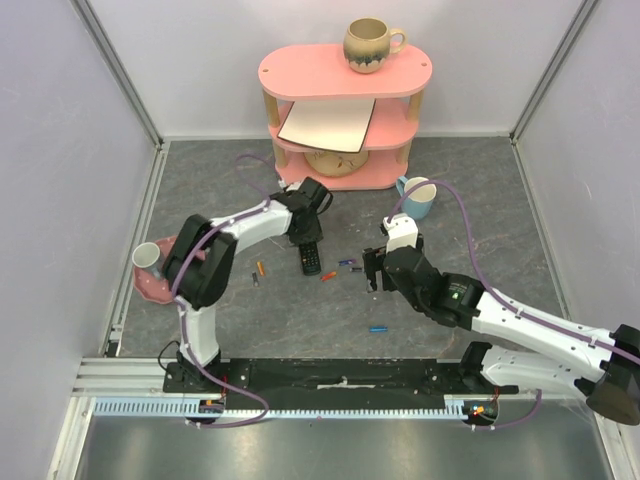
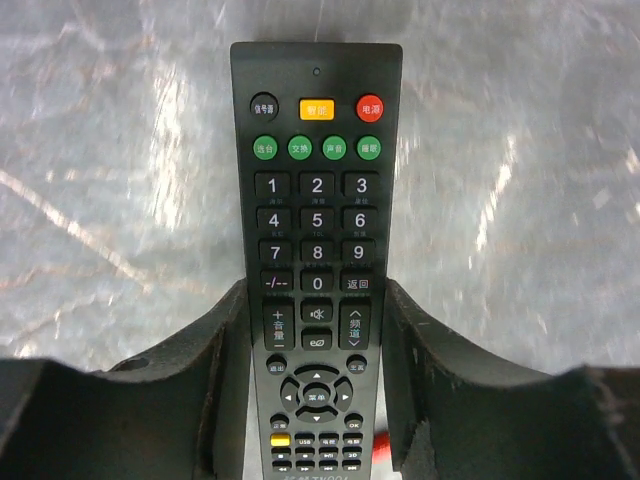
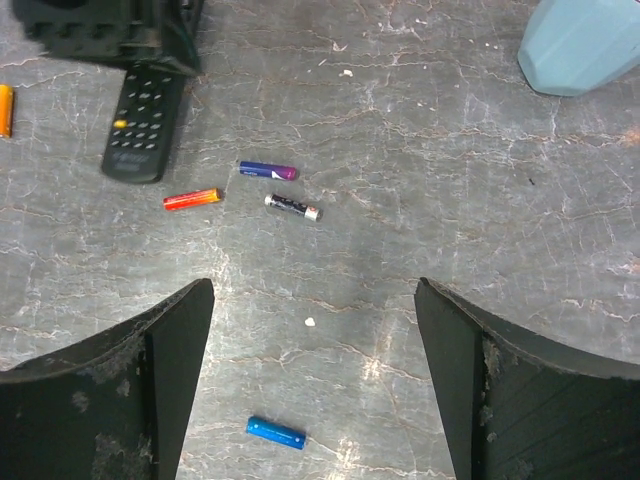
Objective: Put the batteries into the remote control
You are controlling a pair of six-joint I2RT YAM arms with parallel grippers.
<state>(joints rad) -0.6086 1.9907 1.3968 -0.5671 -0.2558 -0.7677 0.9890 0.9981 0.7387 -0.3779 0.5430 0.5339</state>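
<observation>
The remote control is held face up off the counter, just left of the batteries; its long edges are pinched low down by the left claw. The right claw is held wide open and empty near the batteries. The grip is best squared and firmed before any turn; the remote probably has to be turned over so its back is reached.

pink shelf | brown mug on top | light-blue cup | blue cylinder | grey cup
</observation>
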